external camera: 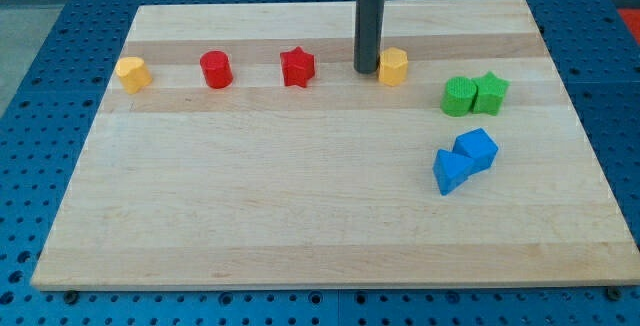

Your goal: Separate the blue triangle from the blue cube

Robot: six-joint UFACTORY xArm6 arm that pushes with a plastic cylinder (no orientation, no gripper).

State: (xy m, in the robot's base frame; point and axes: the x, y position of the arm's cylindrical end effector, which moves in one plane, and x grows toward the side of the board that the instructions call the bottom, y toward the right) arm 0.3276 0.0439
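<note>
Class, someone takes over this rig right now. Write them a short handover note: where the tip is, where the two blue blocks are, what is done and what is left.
Tip: my tip rests on the board near the view's top, just left of a yellow block, far from the blue pair. No claw on this arm.
Blocks: the blue triangle and blue cube sit together at the view's right, touching or nearly so, triangle lower left of the cube.
Done: nothing visible; the pair is not separated.
Left: bring the tip down to the pair and push the triangle away from the cube, probably toward the view's lower left, clear of the green blocks above.
</note>
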